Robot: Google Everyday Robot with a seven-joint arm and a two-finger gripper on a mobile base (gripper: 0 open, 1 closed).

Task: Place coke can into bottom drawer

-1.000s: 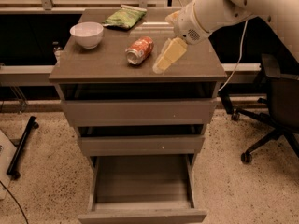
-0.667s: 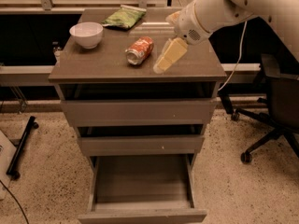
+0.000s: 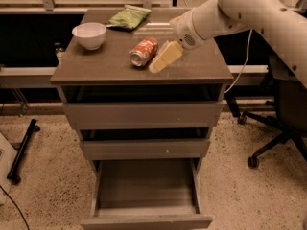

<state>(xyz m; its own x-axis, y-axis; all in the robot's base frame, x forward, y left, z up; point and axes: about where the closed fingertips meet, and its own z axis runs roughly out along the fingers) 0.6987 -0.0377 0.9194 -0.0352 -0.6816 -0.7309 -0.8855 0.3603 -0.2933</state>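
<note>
End effector (image 3: 165, 57) nearer coke can (image 3: 144, 51) atop cabinet (image 3: 108, 67)

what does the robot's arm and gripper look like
The arm is thick, smooth, white and tubular, with a rounded wrist housing. The gripper, over the cabinet top beside the coke can, is a pale yellow wedge.

- I have my arm (image 3: 259, 8) reaching in from the upper right, sloping down toward the left.
- My wrist (image 3: 192, 28) bends downward.
- My gripper (image 3: 164, 58) hangs mid-view, tilted down-left.
</note>
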